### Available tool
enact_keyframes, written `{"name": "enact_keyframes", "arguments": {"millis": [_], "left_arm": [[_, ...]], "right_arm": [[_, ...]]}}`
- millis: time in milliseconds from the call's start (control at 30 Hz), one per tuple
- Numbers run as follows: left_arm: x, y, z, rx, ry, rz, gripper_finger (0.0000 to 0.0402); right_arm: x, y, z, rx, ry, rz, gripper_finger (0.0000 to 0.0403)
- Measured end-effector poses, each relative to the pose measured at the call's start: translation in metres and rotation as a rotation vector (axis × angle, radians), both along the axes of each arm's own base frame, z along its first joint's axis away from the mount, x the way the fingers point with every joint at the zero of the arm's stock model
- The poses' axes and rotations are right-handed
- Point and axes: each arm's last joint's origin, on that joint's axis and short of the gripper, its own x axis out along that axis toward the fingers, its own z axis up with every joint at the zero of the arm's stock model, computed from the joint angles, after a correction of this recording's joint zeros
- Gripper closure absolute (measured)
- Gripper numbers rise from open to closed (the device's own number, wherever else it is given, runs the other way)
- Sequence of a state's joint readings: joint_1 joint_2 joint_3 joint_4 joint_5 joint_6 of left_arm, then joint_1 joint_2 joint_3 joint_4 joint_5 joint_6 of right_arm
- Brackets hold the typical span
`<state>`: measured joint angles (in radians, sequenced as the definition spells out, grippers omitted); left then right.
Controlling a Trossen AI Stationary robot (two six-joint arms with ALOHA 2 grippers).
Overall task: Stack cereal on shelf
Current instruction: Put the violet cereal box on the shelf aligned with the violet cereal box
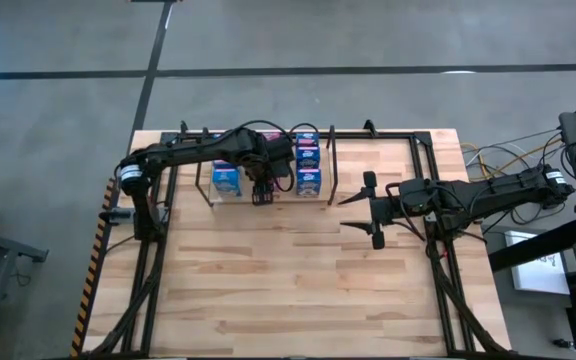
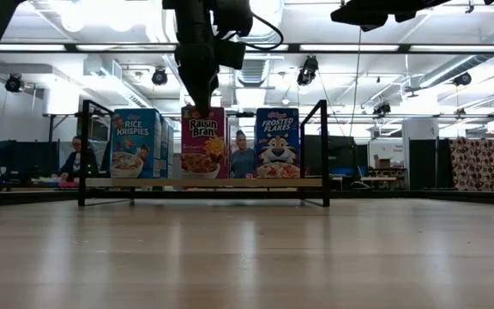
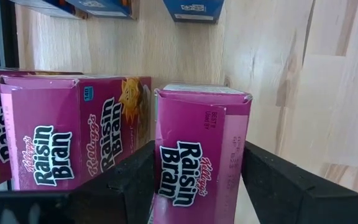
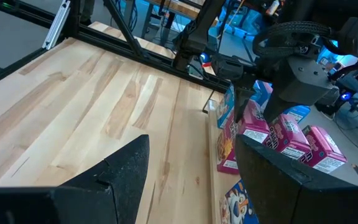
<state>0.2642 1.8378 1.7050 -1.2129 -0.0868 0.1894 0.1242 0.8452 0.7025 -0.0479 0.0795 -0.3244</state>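
The shelf [image 1: 331,165], black rods over a pale panel [image 2: 230,182], stands at the table's far side. On it stand several cereal boxes: a blue Rice Krispies [image 2: 135,142], a pink Raisin Bran [image 2: 203,142] and a blue Frosted Flakes [image 2: 277,142]. My left gripper [image 3: 197,155] points down over the front Raisin Bran box [image 3: 197,143], open. One finger stands close on each side of the box's top. The box stands upright on its bottom on the shelf. My right gripper [image 1: 368,210] hovers open, right of the shelf, with nothing between its fingers.
More pink boxes [image 3: 73,130] stand just behind the front one, and blue ones [image 1: 226,178] stand to the left. Upright shelf rods [image 2: 324,150] flank the row. Slanted black support frames [image 1: 148,270] run along both table sides. Bare wood [image 1: 298,290] lies toward the near edge. A person [image 2: 77,159] sits beyond the table.
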Motion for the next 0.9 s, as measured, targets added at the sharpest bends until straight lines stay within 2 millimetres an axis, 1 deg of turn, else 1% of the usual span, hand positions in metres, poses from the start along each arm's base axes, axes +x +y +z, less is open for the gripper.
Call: {"name": "enact_keyframes", "arguments": {"millis": [367,567,800,900], "left_arm": [[-0.001,0.000,0.002,0.009,0.000,-0.014,0.0195],[-0.005,-0.001,0.006,0.015,-0.002,-0.026,0.0195],[-0.013,-0.004,0.017,0.020,-0.012,-0.032,0.0195],[-0.020,-0.007,0.029,0.023,-0.050,-0.034,0.0195]], "right_arm": [[0.000,0.000,0.000,0.000,0.000,0.000,0.0177],[0.000,0.000,0.000,0.000,0.000,0.000,0.0177],[0.000,0.000,0.000,-0.030,-0.001,0.008,0.0177],[0.000,0.000,-0.001,-0.037,-0.001,0.010,0.0177]]}}
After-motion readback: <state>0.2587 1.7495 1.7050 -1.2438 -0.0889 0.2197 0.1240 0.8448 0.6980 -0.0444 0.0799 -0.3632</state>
